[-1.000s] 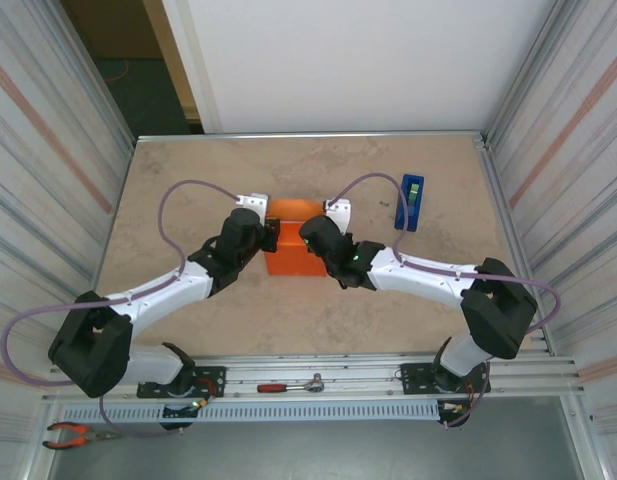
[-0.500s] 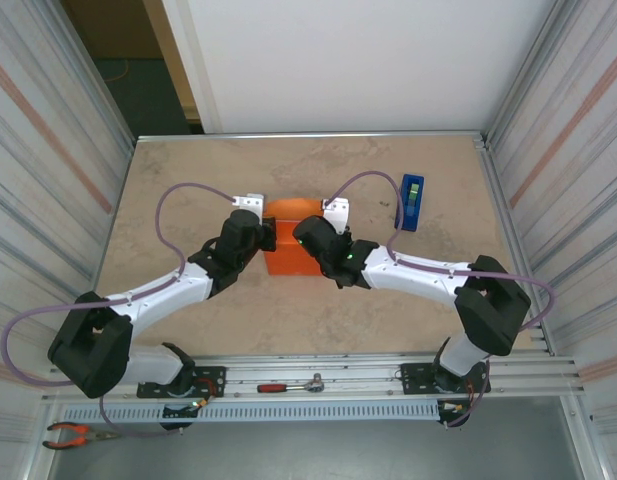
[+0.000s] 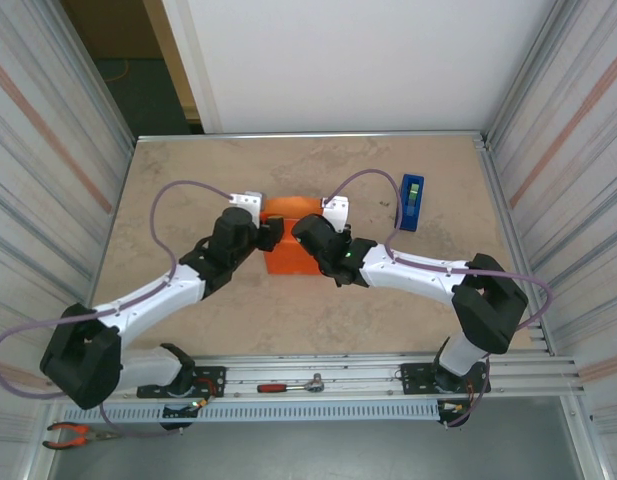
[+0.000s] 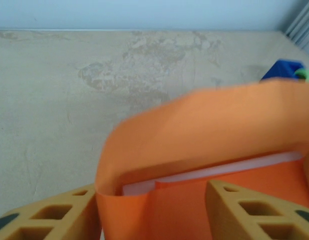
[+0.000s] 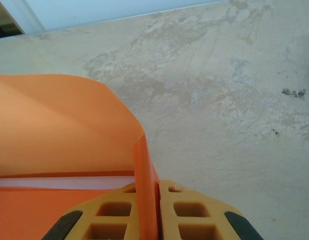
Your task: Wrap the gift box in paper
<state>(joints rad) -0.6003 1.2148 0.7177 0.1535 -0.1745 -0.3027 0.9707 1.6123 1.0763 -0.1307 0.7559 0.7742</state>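
One orange paper (image 3: 288, 258), one blue tape dispenser (image 3: 412, 202), one red-handled tool (image 3: 291, 385), one pair of pliers (image 3: 73, 433), two arms (image 3: 153, 295).

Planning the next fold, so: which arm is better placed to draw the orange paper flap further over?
Right. The right gripper is shut on the paper at its upright edge, so it could likely pull the flap now. The left gripper stands open around the paper, gripping nothing.

Tabletop (image 3: 178, 170) lay open at upper left and lower centre of the top view; folded paper (image 3: 288, 258) mid-frame, left arm (image 3: 158, 292) and right arm (image 3: 418, 272) flanking it, and blue tape dispenser (image 3: 412, 202) at upper right barred passage.
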